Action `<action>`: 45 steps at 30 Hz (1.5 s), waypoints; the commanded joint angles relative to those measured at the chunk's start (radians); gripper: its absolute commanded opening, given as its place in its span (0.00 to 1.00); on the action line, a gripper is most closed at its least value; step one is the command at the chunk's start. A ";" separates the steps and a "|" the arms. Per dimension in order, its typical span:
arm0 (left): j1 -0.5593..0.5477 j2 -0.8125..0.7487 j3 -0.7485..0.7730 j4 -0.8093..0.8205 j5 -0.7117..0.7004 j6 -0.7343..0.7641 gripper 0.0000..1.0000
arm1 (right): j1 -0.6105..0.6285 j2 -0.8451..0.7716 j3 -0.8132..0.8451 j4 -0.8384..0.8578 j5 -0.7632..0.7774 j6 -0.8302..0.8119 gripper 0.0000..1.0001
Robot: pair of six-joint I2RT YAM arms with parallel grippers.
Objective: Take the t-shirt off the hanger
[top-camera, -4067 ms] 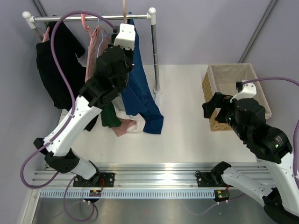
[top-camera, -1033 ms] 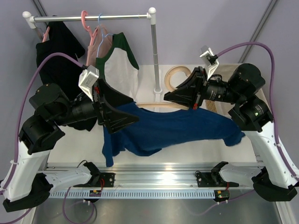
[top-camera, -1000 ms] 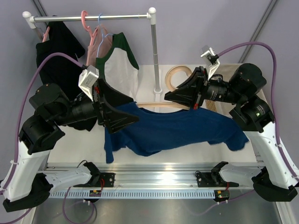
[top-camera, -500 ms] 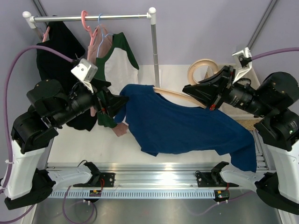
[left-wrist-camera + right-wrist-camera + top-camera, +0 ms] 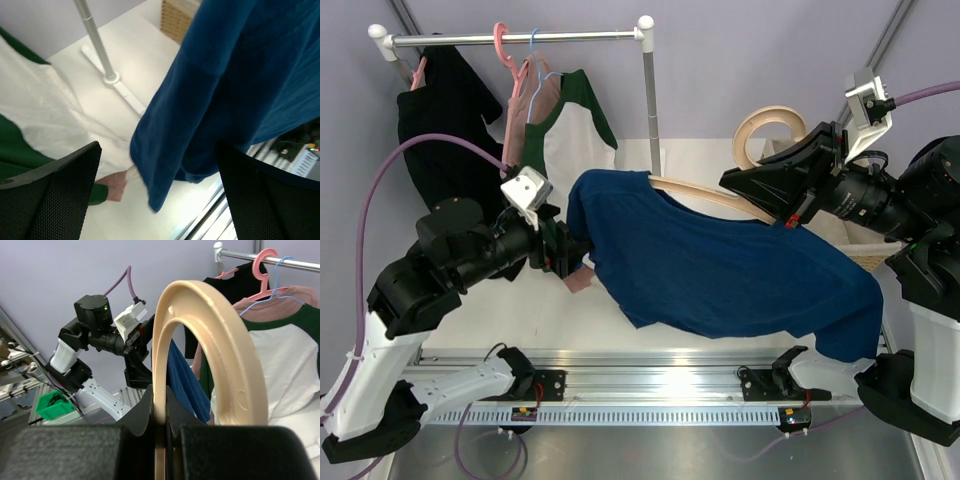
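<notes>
The dark blue t-shirt (image 5: 740, 275) hangs over the tan wooden hanger (image 5: 700, 195), held in the air above the table. My right gripper (image 5: 788, 212) is shut on the hanger just below its hook (image 5: 768, 130). In the right wrist view the jaws (image 5: 160, 412) pinch the thin wood of the hanger (image 5: 210, 340), with the t-shirt (image 5: 185, 380) draped behind. My left gripper (image 5: 572, 256) is open beside the shirt's left shoulder. In the left wrist view its fingers (image 5: 50, 200) stand wide apart, and the t-shirt's (image 5: 220, 90) sleeve hangs in front of them, untouched.
A metal clothes rail (image 5: 520, 38) with its post (image 5: 650, 110) stands at the back. On it hang a white shirt with green sleeves (image 5: 570, 140), a black garment (image 5: 445, 130) and a pink hanger (image 5: 505, 50). A wicker basket (image 5: 868, 256) sits behind the right arm.
My right arm has carried the hanger and shirt higher and to the right. The shirt's lower hem swings further right. My left gripper has come in closer to the shirt's left shoulder, still open.
</notes>
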 commanded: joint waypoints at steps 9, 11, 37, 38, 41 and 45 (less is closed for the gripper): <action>0.003 -0.002 -0.007 0.255 0.227 -0.167 0.00 | 0.001 0.008 -0.013 0.140 -0.127 0.126 0.00; 0.003 -0.008 -0.021 0.258 0.196 -0.176 0.00 | 0.001 0.002 -0.027 0.152 -0.087 0.123 0.00; 0.005 -0.022 -0.193 -0.012 -0.281 -0.288 0.00 | 0.001 -0.001 -0.088 0.310 0.622 -0.080 0.00; 0.005 -0.023 -0.205 0.007 -0.143 -0.285 0.00 | 0.001 -0.001 -0.090 0.321 0.623 -0.084 0.00; 0.005 -0.032 -0.251 0.104 0.112 -0.288 0.17 | 0.001 0.010 -0.105 0.345 0.620 -0.081 0.00; 0.005 -0.061 -0.186 0.173 0.120 -0.261 0.99 | 0.001 0.059 -0.088 0.306 0.484 -0.044 0.00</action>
